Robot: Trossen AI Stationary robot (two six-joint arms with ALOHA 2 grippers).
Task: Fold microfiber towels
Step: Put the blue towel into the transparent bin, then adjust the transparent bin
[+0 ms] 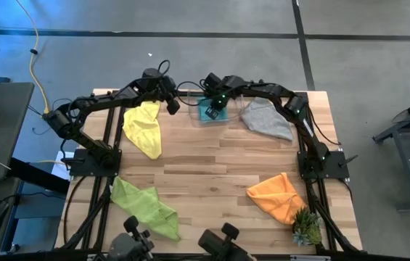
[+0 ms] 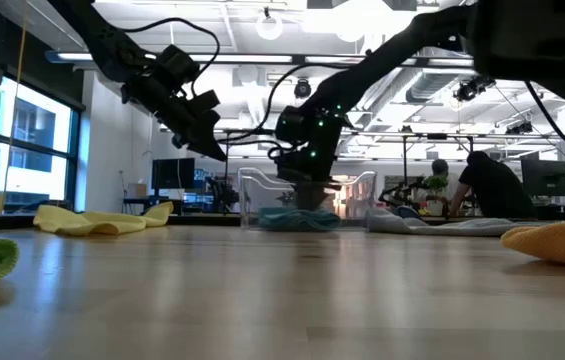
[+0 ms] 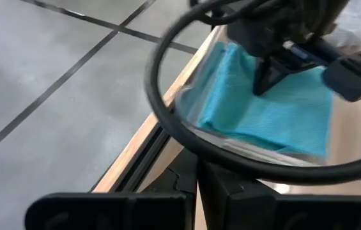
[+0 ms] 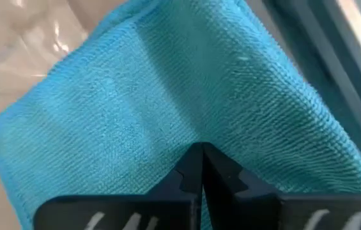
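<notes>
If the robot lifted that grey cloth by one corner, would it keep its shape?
Probably not. The grey cloth lies rumpled on the table, so it would likely droop and hang. It looks thin, so probably light. Pushed, it would likely bunch rather than slide whole.

- A grey concrete floor (image 1: 190, 18), crossed by dark seams, is seen around the wooden table (image 1: 212, 170).
- Tall windows (image 2: 22, 140) are set at one side of the room.
- Ceiling lights (image 2: 269, 25) are lit above distant desks, where a person (image 2: 492, 185) is bent over.
</notes>
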